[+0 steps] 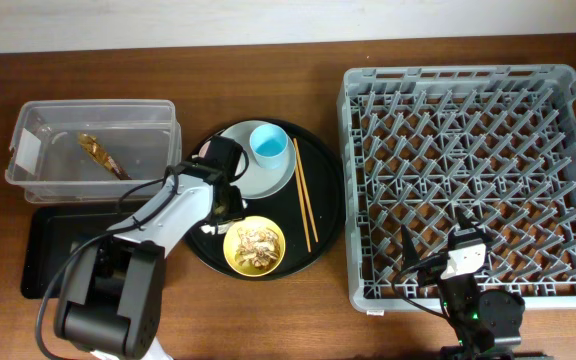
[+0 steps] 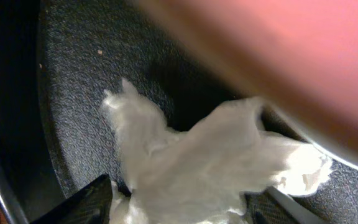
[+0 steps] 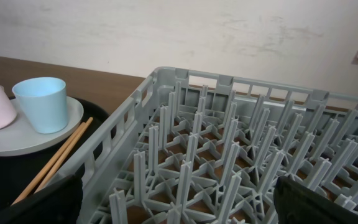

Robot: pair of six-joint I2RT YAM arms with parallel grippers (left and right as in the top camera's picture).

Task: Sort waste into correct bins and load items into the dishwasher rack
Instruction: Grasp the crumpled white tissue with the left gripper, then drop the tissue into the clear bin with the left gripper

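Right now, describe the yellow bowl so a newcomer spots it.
Left of the big grey rack sits a round black tray. At its robot-side edge is the yellow bowl, the only yellow dish, holding brownish scraps; the plate behind carries a blue cup.

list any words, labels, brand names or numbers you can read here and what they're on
None: no readable text in any view.
White patch on the end of the clear plastic tub: looks like a label, but nothing on it can be made out.
Grey dishwasher rack and light-blue cup: no print shows.
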